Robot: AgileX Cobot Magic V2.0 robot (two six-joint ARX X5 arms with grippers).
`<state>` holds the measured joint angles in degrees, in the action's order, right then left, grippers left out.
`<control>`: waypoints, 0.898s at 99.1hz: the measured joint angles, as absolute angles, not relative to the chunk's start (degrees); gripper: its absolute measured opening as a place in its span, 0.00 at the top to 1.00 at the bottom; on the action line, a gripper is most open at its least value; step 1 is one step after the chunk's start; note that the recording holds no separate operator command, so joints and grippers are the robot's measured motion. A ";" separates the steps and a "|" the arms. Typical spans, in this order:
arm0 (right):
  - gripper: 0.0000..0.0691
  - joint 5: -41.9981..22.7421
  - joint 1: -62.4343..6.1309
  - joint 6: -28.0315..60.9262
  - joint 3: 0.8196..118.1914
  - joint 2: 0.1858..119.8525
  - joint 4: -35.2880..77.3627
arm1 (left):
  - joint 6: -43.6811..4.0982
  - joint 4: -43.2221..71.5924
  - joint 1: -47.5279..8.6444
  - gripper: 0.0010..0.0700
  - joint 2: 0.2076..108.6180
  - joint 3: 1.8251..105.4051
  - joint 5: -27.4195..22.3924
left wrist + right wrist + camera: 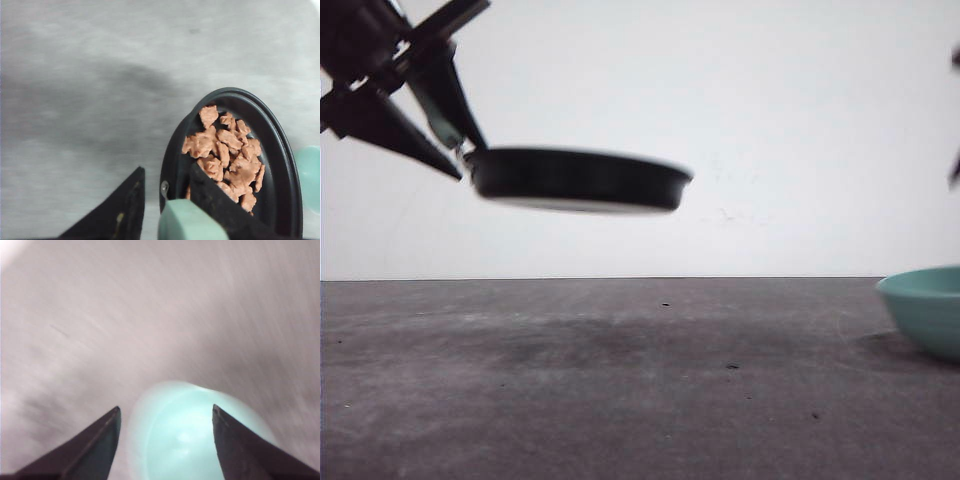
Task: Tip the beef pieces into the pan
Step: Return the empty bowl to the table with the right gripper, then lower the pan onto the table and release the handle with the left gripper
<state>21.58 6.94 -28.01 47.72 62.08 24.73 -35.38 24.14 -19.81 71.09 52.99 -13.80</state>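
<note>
While the grey tabletop (620, 400) takes up the whole lower half of my front view, the pan (578, 180) hangs well above it at about ten o'clock, close to level and blurred. My left tool (445, 105) has it by the pale green handle (187, 222), pinched between its dark fingers (220, 205); the front view shows that tool coming in from the upper left corner. I judge the pan stiff and fairly heavy for a one-ended hold, so with the handle as the only sensible place to grip it, the load sits far out from the tool and wants to twist downward.

Over at four o'clock in the front view, the teal bowl (930, 305) sits on the tabletop, cut by the frame edge. My right tool (165, 440) hovers above it with its fingers spread and nothing between them; the bowl looks empty from there.

Smallest are the beef pieces (227, 155), a low reddish-brown heap already lying inside the pan. They look light, soft and loose, likely to slide together if the pan tips, so I would keep it flat and lower it gently.
</note>
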 joint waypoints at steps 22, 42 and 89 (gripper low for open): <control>0.49 20.71 3.95 -28.12 51.59 52.31 28.69 | -30.89 22.06 -18.59 0.82 76.90 52.99 -14.35; 0.49 17.50 -1.52 -25.45 51.59 44.03 37.56 | -29.76 15.75 -18.37 0.82 84.36 52.99 -16.19; 0.49 4.25 -4.40 -18.61 51.59 34.89 46.65 | -29.61 13.82 -18.28 0.77 91.88 53.41 -17.26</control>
<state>4.25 -4.40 -18.61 51.59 34.89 46.65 -29.61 13.82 -18.28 91.88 53.41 -17.26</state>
